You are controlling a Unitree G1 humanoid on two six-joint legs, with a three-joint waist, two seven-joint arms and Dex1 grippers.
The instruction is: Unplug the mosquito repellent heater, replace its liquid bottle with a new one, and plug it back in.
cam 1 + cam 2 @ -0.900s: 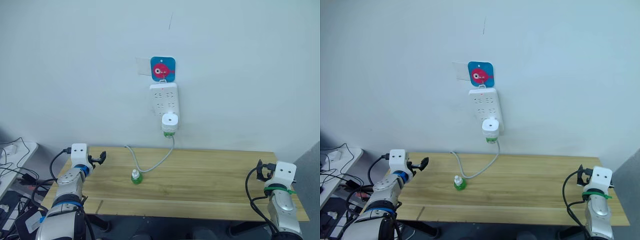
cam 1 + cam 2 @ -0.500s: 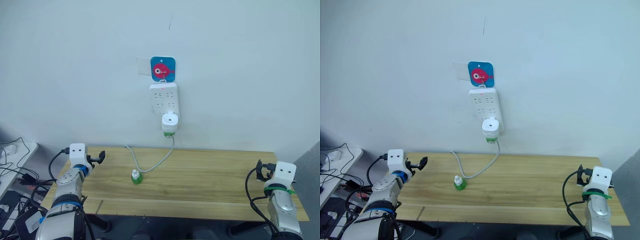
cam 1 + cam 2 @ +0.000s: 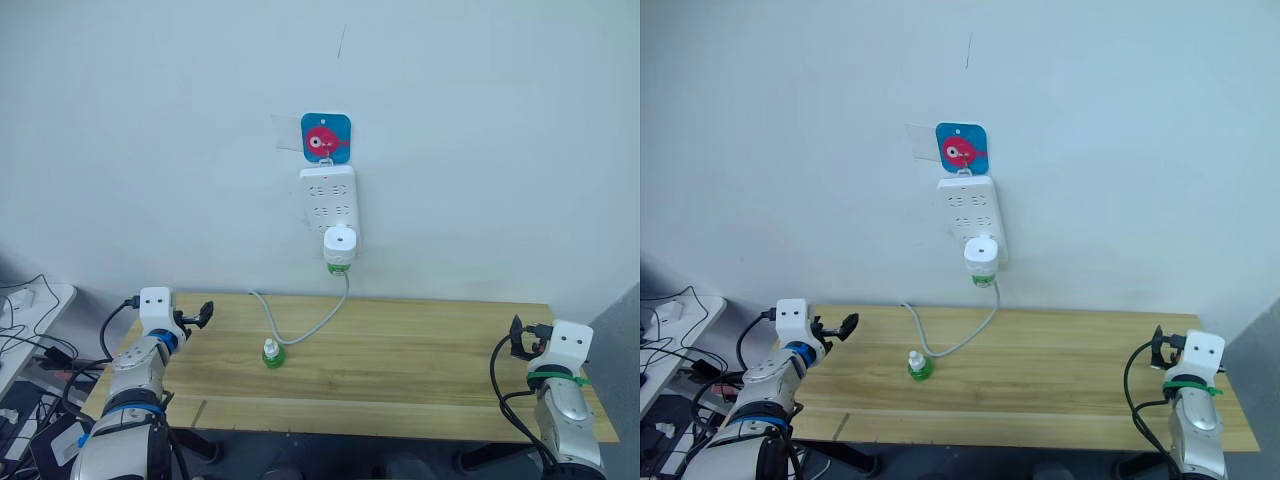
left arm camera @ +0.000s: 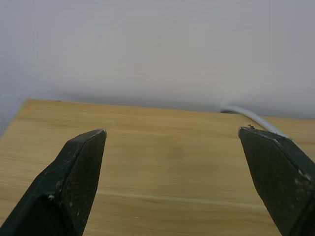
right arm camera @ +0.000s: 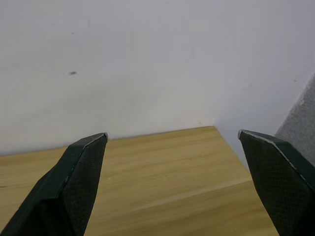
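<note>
1. The mosquito repellent heater [image 3: 339,247] is sitting plugged into the power strip [image 3: 330,203] at centre frame.
2. A green bottle [image 3: 271,354] is standing on the tabletop [image 3: 400,370].
3. The left pincer [image 4: 172,182] and right pincer [image 5: 172,182] are gaping wide, holding nothing.

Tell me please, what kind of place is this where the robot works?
Probably an indoor test or lab corner, not a lived-in home. A bare wooden table stands against a plain white wall, where a power strip hangs with the mosquito repellent heater plugged in. Loose cables lie at the robot's left.
</note>
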